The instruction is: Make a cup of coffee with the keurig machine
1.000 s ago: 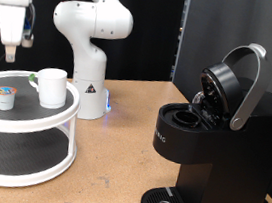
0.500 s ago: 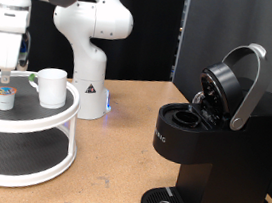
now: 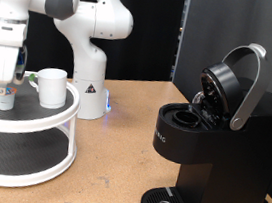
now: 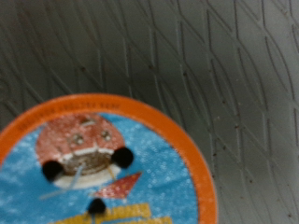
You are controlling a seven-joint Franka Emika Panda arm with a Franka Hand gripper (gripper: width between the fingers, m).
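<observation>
My gripper [image 3: 6, 86] hangs straight down over a small coffee pod [image 3: 5, 101] on the top tier of a white two-tier stand [image 3: 35, 119] at the exterior view's left. Its fingers look spread just above the pod. The wrist view is filled at the lower left by the pod's orange-rimmed blue foil lid [image 4: 103, 159] and shows no fingers. The white cup [image 3: 50, 86] stands on the same tier, just right of the gripper. The black keurig machine [image 3: 205, 151] stands at the right with its silver-handled lid [image 3: 231, 82] raised and the pod chamber open.
The arm's white base [image 3: 88, 70] stands behind the stand. The stand's lower tier [image 3: 18, 152] has a dark mat. The machine's round drip base [image 3: 166, 202] is at the bottom of the exterior view. Wooden table [image 3: 114, 154] lies between stand and machine.
The gripper has come down and slightly left, from well above the stand to just over the pod. Cup, pod and machine have not moved.
</observation>
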